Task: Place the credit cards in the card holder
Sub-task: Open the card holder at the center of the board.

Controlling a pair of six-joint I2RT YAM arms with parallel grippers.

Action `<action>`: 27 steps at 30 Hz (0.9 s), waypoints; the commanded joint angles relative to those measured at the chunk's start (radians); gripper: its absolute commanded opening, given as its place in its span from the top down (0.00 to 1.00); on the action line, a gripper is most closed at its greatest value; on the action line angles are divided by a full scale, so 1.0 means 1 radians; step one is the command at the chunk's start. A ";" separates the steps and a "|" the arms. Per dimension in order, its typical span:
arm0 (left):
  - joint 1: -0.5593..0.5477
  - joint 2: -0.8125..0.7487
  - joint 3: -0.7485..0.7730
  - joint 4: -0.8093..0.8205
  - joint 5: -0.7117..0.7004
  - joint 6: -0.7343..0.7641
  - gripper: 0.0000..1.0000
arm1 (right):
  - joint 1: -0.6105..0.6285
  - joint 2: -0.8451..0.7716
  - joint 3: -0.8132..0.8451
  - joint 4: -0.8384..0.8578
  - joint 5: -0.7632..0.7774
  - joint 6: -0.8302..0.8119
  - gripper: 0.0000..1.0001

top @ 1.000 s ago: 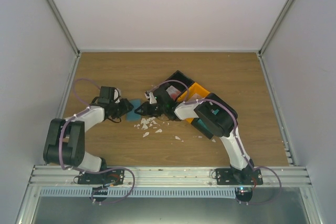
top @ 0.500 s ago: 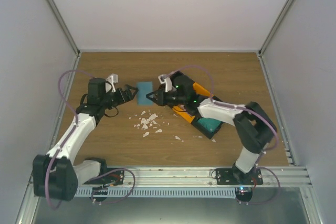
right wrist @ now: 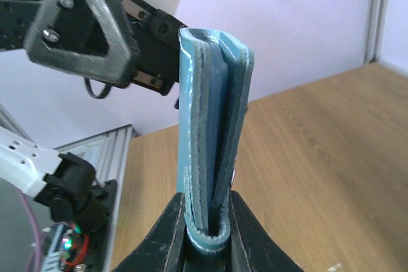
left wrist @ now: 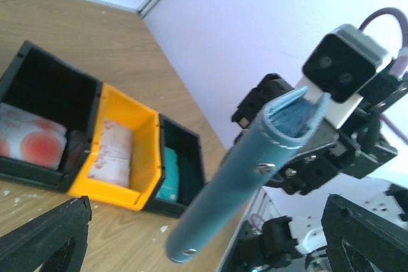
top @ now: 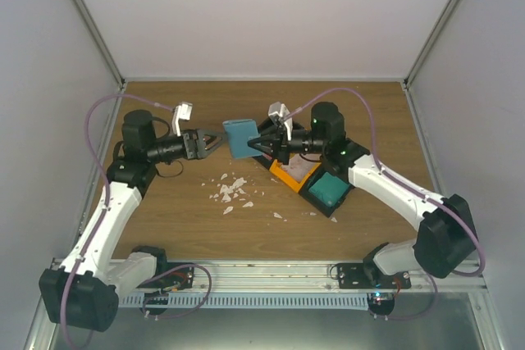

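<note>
Right claw clenched on the folded holder, held edge-up above the tabletop. Left claw released, spread wide and empty, just left of the holder. Cards lie in the black bin and the orange bin.

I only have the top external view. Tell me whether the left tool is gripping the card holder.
Observer: No. The left wrist view shows the left tool wide open, its fingers clear of the card holder on both sides.
Operator: Confirm what carries it.
Observer: The right wrist view shows the right tool pinching one end of it, folded closed.
Operator: Report where a card lies.
Observer: The left wrist view shows a red-blotched white card in the black bin beside the yellow bin.
</note>
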 commanded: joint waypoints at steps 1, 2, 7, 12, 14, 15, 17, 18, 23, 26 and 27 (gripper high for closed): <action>-0.003 -0.065 0.079 0.024 0.076 -0.136 0.01 | 0.023 -0.011 0.097 -0.093 0.082 -0.238 0.99; -0.004 -0.082 0.097 0.017 0.079 -0.166 0.01 | 0.038 -0.003 0.123 -0.111 0.131 -0.292 1.00; -0.004 -0.101 0.167 -0.096 0.053 -0.254 0.01 | 0.098 0.048 0.176 -0.066 0.388 -0.548 1.00; 0.007 -0.060 0.193 -0.202 0.071 -0.266 0.01 | 0.169 0.029 0.040 0.210 0.523 -0.874 1.00; 0.022 -0.050 0.195 -0.205 0.079 -0.281 0.01 | 0.192 0.016 -0.022 0.340 0.559 -0.981 1.00; 0.029 -0.047 0.194 -0.206 0.079 -0.286 0.01 | 0.201 0.014 -0.041 0.384 0.570 -1.021 1.00; 0.049 -0.033 0.195 -0.224 0.081 -0.299 0.01 | 0.220 0.016 -0.062 0.438 0.589 -1.088 1.00; 0.062 -0.025 0.195 -0.234 0.080 -0.303 0.01 | 0.231 0.016 -0.072 0.460 0.601 -1.121 1.00; 0.094 0.016 0.174 -0.168 0.139 -0.397 0.01 | 0.310 0.039 -0.162 0.701 0.695 -1.274 1.00; 0.094 0.041 0.180 -0.153 0.155 -0.414 0.01 | 0.358 0.065 -0.145 0.730 0.735 -1.376 1.00; 0.094 0.049 0.181 -0.143 0.165 -0.418 0.01 | 0.365 0.072 -0.144 0.737 0.737 -1.397 0.99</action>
